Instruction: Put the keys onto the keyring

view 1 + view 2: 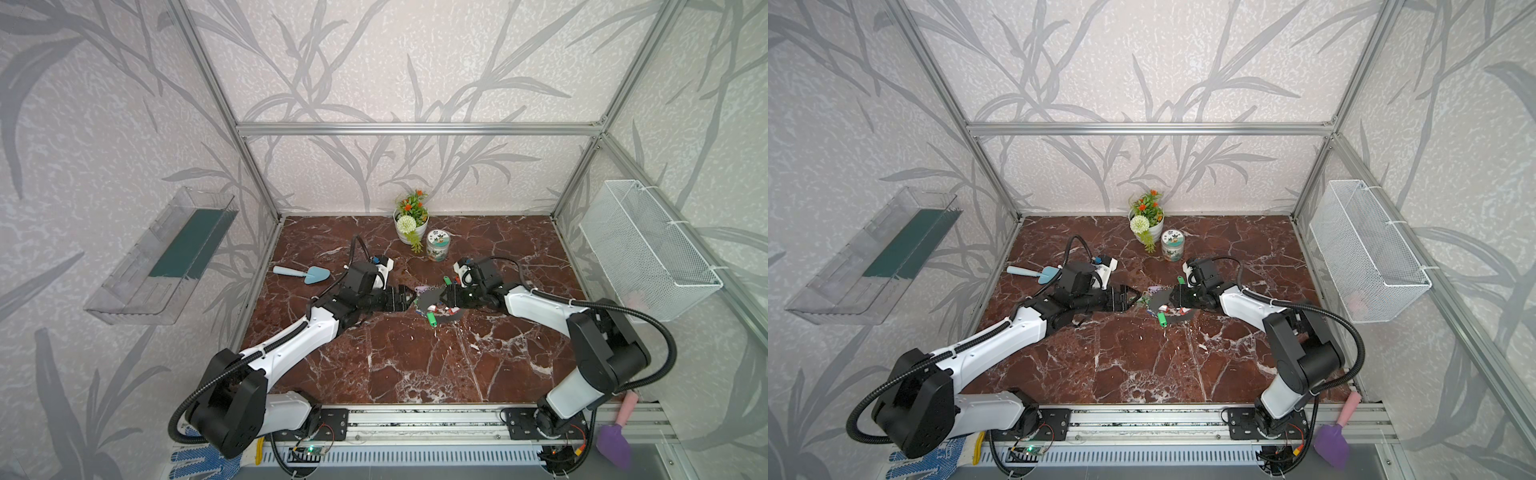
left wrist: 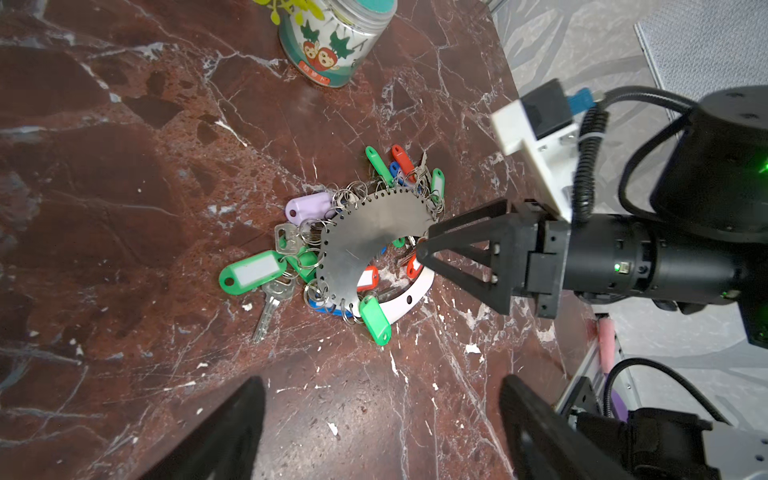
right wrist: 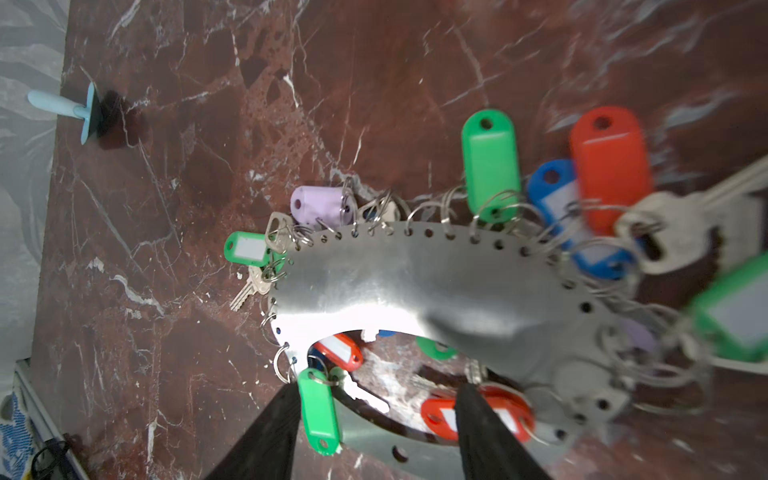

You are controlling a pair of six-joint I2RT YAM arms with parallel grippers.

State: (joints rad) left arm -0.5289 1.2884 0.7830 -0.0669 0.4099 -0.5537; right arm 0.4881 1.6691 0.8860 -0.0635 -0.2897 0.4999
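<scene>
1. Lying near the middle of the surface (image 1: 395, 365) in both top views, the keyring (image 1: 437, 302) is a flat metal crescent over a second arc. It is hung with small rings, keys and green, blue and red tags.
2. The lilac-tagged key (image 2: 309, 208) sits at the keyring's 11 o'clock edge, its tag touching the rim's small rings.
3. The left claw (image 2: 382, 386) sits at the keyring's 9 o'clock, fingers spread wide, nothing between them.
4. The right claw (image 3: 381, 384) reaches in from 3 o'clock, fingers partway apart astride the second arc and a green tag (image 3: 318, 411). Whether they pinch anything I cannot tell.
5. A plant pot (image 1: 409, 236) and a printed jar (image 1: 437, 246) stand toward 12 o'clock. A pale blue trowel (image 1: 305, 274) lies toward 9 o'clock.
</scene>
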